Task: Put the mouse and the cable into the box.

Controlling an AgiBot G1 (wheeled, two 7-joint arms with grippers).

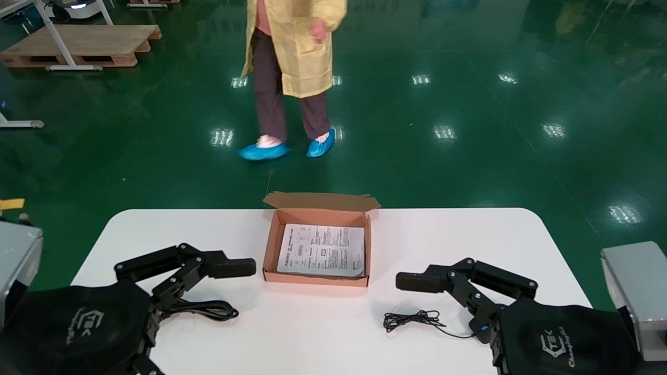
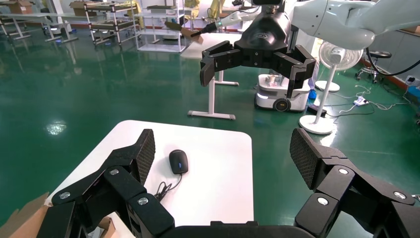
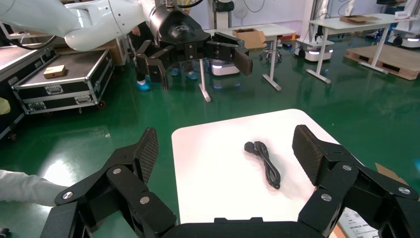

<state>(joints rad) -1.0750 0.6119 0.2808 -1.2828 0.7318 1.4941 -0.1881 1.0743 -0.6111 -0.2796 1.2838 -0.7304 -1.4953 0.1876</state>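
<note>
An open cardboard box [image 1: 270, 245] with a printed sheet [image 1: 320, 250] inside sits at the far middle of the white table [image 1: 323, 338]. A coiled black cable [image 1: 208, 310] [image 3: 267, 166] lies at the left, below my left gripper [image 2: 223, 151], which is wide open and empty. The black mouse [image 2: 178, 161] rests at the right with its thin cord [image 1: 411, 319] bunched beside it. In the head view the mouse body is mostly hidden under my right gripper [image 3: 228, 148], also wide open and empty. Both grippers hover above the table, pointing toward each other on either side of the box.
A person in a yellow coat [image 1: 292, 47] walks on the green floor just beyond the table's far edge. Grey parts of my arms show at the table's left [image 1: 15, 255] and right [image 1: 635, 291]. A wooden pallet [image 1: 83, 44] lies far back left.
</note>
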